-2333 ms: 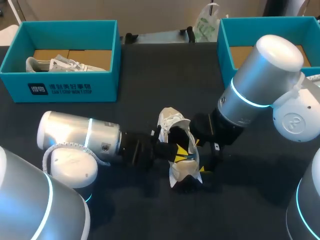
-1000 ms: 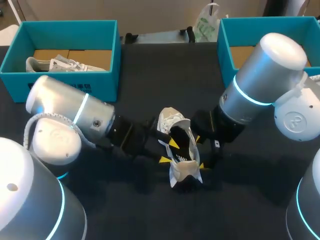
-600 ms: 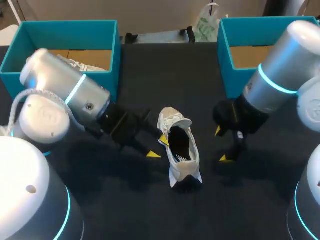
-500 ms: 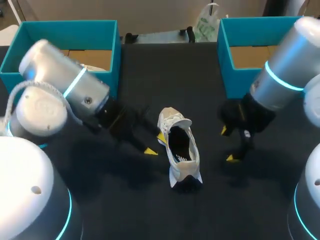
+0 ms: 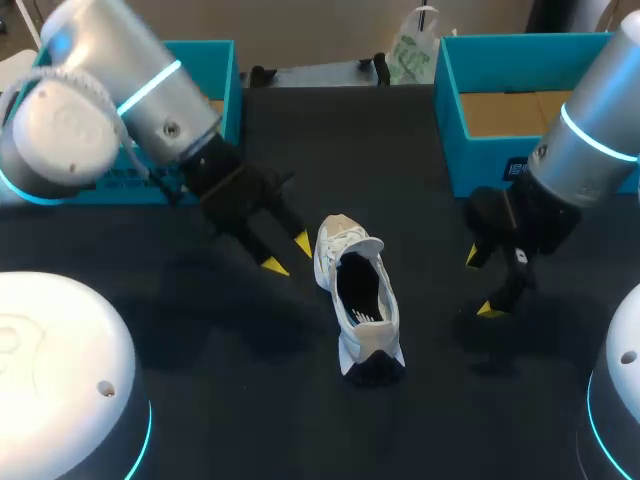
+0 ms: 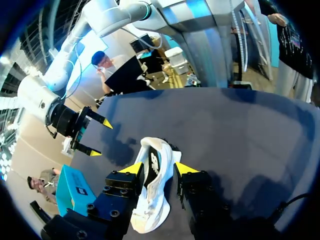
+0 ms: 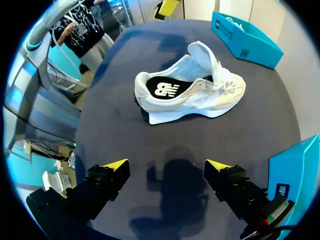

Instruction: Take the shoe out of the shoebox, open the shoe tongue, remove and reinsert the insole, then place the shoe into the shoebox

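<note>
Shoe (image 5: 358, 300) placement first: it stands upright on its sole on the dark desk (image 5: 400, 150), at the centre of the head view, outside both boxes. Its long axis runs nearly top to bottom of that frame, toe towards the upper edge and dark heel towards the lower. The tongue (image 7: 205, 55) is thrown forward over the laces, and the black insole (image 7: 165, 89) lies flat inside.

The left claw (image 5: 288, 254) hangs just up and left of the toe, its fingers apart and holding nothing. In its wrist view the shoe (image 6: 150, 190) lies lengthwise ahead, framed by the two fingers but untouched. The right claw (image 5: 481, 283) is well apart at centre right, spread wide and also bare. From its wrist the shoe (image 7: 190, 87) lies broadside ahead, heel and toe out to either side.

My judgement is that the left arm is nearer. It is lined up with the shoe's length, while the right would meet the flank.

One teal shoebox (image 5: 225, 50) sits at upper left, half hidden by the left arm. The other shoebox (image 5: 450, 100) is at upper right, its brown floor showing.

As for writing, the insole bears a white logo near the heel. The box fronts carry small white print, which I leave unread.
</note>
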Available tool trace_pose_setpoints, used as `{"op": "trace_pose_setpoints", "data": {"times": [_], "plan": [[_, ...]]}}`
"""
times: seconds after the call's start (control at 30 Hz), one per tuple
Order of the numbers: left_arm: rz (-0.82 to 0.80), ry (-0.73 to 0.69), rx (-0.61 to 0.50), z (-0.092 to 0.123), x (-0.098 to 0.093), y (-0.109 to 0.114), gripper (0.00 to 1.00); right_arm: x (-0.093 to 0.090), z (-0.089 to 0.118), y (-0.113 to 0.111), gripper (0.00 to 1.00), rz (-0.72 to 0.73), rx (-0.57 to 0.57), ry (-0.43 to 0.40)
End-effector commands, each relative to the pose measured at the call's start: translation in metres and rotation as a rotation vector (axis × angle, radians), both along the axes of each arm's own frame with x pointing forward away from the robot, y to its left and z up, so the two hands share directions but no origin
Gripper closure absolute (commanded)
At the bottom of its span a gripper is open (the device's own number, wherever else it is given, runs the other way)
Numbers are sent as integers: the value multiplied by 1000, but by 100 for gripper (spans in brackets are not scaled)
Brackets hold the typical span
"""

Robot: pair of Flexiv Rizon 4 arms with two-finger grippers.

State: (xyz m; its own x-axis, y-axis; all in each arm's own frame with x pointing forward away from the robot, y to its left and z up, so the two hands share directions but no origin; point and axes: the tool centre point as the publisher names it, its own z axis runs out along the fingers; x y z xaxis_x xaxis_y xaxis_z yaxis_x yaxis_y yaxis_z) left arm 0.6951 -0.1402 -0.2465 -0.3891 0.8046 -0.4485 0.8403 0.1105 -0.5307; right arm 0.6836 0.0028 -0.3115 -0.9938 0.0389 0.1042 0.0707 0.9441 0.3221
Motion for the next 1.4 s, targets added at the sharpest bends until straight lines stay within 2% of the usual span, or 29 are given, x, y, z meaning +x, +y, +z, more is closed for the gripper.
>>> {"op": "trace_pose_setpoints", "data": {"times": [0.03, 0.17, 0.3, 0.63, 0.77, 0.83, 0.9, 1.0, 1.1, 1.4], "plan": [[-112, 8, 168, 10, 8, 3, 62, -1, -1, 0, 0, -1, -1, -2], [-159, 7, 230, 14, 8, 6, 64, -2, 2, -38, 0, -69, -18, 1], [-180, 1, 259, 17, 11, 6, 64, -6, 1, -72, 0, -161, -83, 28], [-294, -43, 371, 24, 19, -2, 62, -6, 1, -72, 0, -161, -83, 28], [-330, -65, 405, 26, 25, -8, 69, -6, 1, -72, 0, -161, -83, 28], [-356, -73, 424, 26, 25, -11, 69, -6, 1, -72, 0, -161, -83, 28], [-365, -92, 432, 27, 25, -16, 74, -6, 1, -72, 0, -161, -83, 28], [-399, -114, 432, 31, 24, -23, 100, -6, 1, -72, 0, -161, -83, 28], [-421, -149, 415, 35, 24, -32, 100, -6, 1, -72, 0, -161, -83, 28], [-421, -149, 415, 35, 24, -32, 100, -6, 1, -72, 0, -161, -83, 28]]}}
